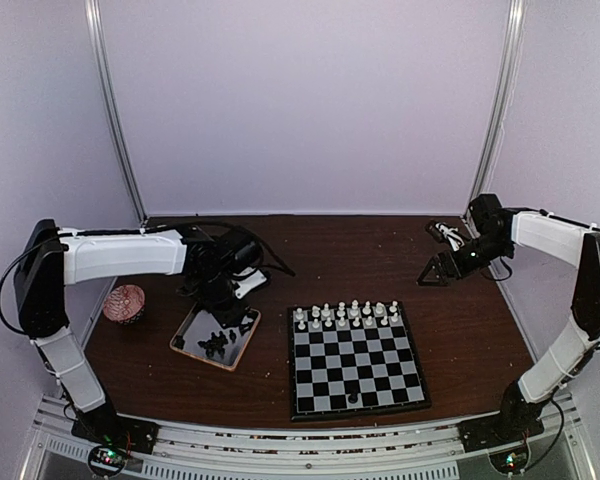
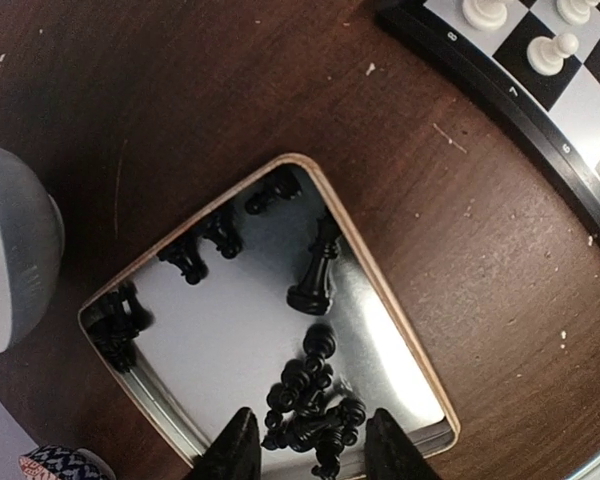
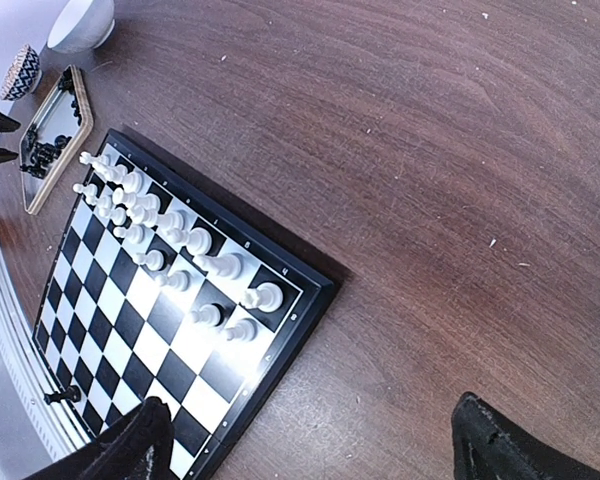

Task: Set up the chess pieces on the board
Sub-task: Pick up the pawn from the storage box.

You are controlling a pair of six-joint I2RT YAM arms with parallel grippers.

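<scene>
The step in hand is judged to be the fetching of a black piece. The flat chessboard of black and light-grey checks point(image 1: 360, 365) lies on the dark brown wooden desk point(image 1: 380, 250). The small white chess pieces point(image 1: 346, 314) are ranked in two rows along its far edge, and one lone black piece point(image 1: 353, 398) stands at its near edge. The other glossy black chess pieces point(image 2: 310, 385) are gathered in the shallow wood-rimmed, mirror-floored tray point(image 2: 230, 330) just left of the board. The left hand point(image 2: 313, 425) is held over that tray, its jaws set narrowly apart astride a tangled heap, and nothing is seen clamped. The right hand point(image 3: 310, 405) is held wide and empty, well to the right of the board's far corner.

Next, one piece must be singled out of the heap, pinched and carried to the board's near rows. Care is called for lest neighbours be dragged along.

The heap's lower part is cut off by the edge of the left wrist view. The figures are doubled by the tray's reflections, so they cannot be counted or told apart by kind. Contact between fingers and heap cannot be made out.
</scene>
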